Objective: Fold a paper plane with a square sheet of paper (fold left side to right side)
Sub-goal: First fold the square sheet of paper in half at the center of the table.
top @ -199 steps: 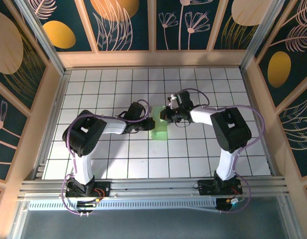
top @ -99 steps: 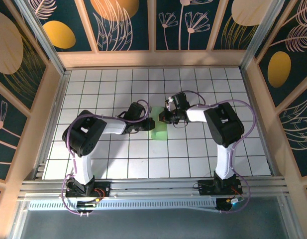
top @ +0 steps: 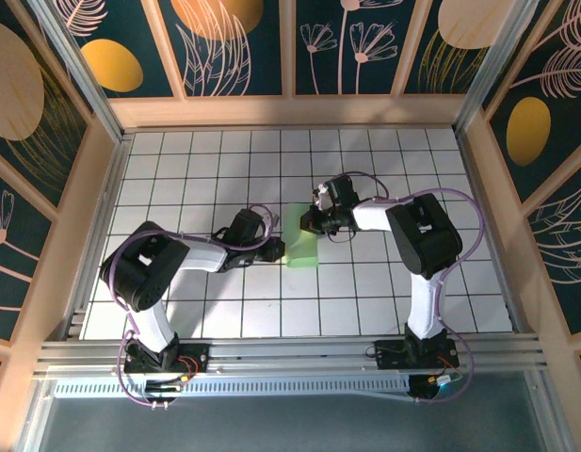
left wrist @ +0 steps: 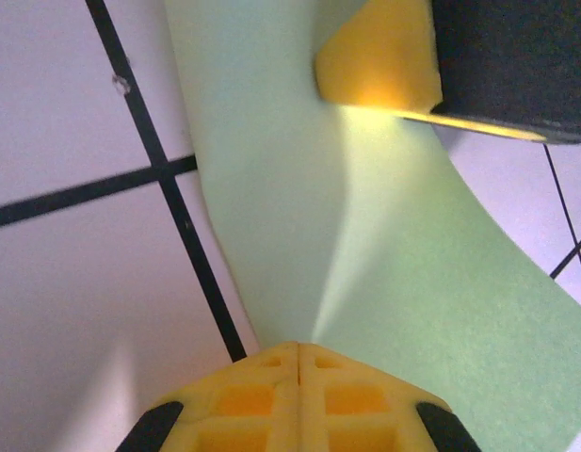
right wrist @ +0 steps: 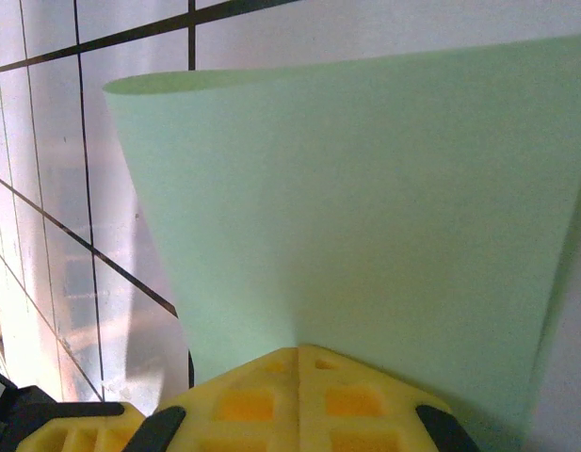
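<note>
The square sheet of paper (top: 302, 247), pale green, sits at mid-table between my two grippers. My left gripper (top: 277, 248) is shut on its left edge. In the left wrist view the yellow fingertips (left wrist: 299, 347) meet where a soft bend in the paper (left wrist: 365, 235) begins. My right gripper (top: 309, 222) is shut on the sheet's right side; from its closed tips (right wrist: 298, 350) the paper (right wrist: 365, 188) rises and curls over the tiles. The right gripper's yellow finger (left wrist: 379, 56) rests on the sheet in the left wrist view. A paper plane is out of view.
White grid tiles (top: 205, 169) cover the table, boxed in by wooden walls (top: 290, 111) at the back and both sides. An aluminium rail (top: 290, 353) with both arm bases runs along the near edge. The left gripper's yellow body (right wrist: 73, 428) sits low left in the right wrist view.
My left arm has swung its elbow left and drawn its gripper slightly nearer and left along the paper's edge. The right gripper shifted a little left early on, then held still.
</note>
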